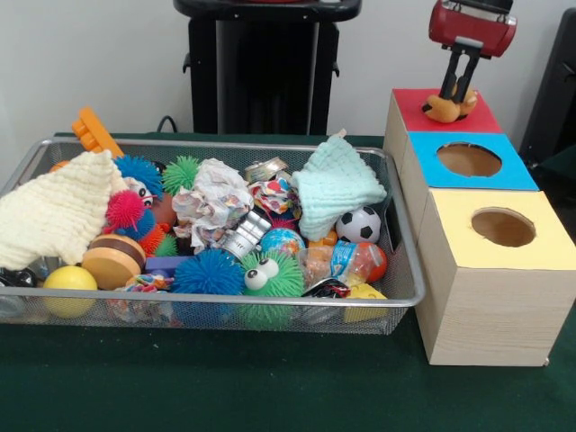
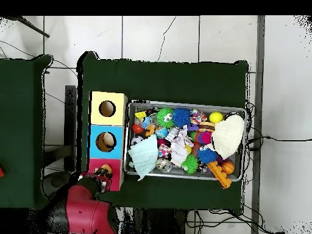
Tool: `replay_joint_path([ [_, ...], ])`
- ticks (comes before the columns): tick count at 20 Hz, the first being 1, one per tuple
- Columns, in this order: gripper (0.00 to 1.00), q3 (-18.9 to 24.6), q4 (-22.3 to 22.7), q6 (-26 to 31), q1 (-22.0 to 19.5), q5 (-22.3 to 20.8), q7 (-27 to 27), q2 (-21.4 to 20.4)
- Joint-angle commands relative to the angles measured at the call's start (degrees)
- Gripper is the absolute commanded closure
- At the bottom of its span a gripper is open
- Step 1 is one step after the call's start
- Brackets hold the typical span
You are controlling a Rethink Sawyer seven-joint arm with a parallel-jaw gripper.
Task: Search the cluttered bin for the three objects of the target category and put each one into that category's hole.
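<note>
Red-topped box [image 1: 432, 112], farthest in the row of three, has the gripper [image 1: 457, 94] directly over it, clenched on an orange-and-yellow toy [image 1: 446, 107] lying broadly across the lid. No writing is legible anywhere. The wire bin [image 1: 396, 297] sits beside the boxes, heaped with toys.

Readable text: none anywhere.
Boxes [image 1: 490, 270]: plain coloured tops, no labels.
Bin [image 1: 396, 297] toys: some printed patterns and wrappers, nothing legible.
Gripper [image 1: 459, 90]: no markings I can read.
</note>
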Motion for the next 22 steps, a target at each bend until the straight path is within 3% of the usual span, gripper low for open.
replay_joint_path([
  [1, 1.00, 5.0, 3.1, -1.3, -0.5, 3.1, 15.3, 1.6],
  [15, 1.00, 6.0, 3.9, -2.0, -1.7, 1.9, 13.9, 1.0],
  [16, 0.00, 6.0, 4.0, -2.0, -1.7, 2.0, 14.0, 0.9],
  [22, 0.00, 5.8, 4.0, -2.2, -1.5, 2.2, 14.4, 1.0],
])
